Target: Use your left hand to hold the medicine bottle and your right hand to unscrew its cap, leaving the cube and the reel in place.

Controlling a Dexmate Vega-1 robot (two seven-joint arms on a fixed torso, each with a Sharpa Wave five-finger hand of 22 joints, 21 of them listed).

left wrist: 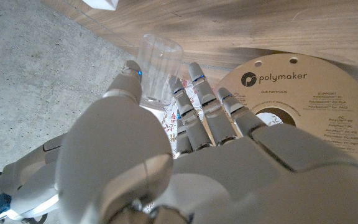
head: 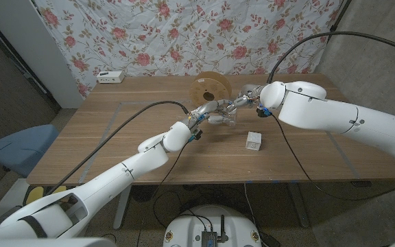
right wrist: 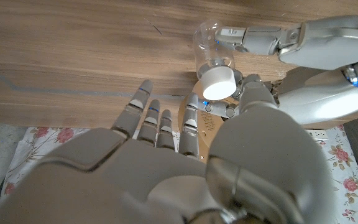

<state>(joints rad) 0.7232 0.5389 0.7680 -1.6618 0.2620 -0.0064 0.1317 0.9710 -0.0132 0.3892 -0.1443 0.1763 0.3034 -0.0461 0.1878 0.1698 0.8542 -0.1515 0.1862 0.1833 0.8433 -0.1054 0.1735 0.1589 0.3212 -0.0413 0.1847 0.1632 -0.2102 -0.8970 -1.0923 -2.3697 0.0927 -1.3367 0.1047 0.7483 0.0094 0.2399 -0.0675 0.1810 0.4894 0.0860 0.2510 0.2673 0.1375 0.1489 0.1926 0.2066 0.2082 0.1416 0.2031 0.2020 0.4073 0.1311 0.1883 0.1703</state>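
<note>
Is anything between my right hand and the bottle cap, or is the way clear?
Nothing visible blocks it. In the right wrist view the white cap faces the right hand with open space between. The left hand holds the medicine bottle by its clear body, and the reel stands behind.

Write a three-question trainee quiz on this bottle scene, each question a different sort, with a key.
1. True or false: the white cap is on the clear plastic medicine bottle.
2. Which hand grips the bottle: A) left hand B) right hand?
3. Fill in: the small white cube sits on the wooden table, on the robot's ____ side of the bottle.

Key: 1 true; 2 A; 3 right.
</note>
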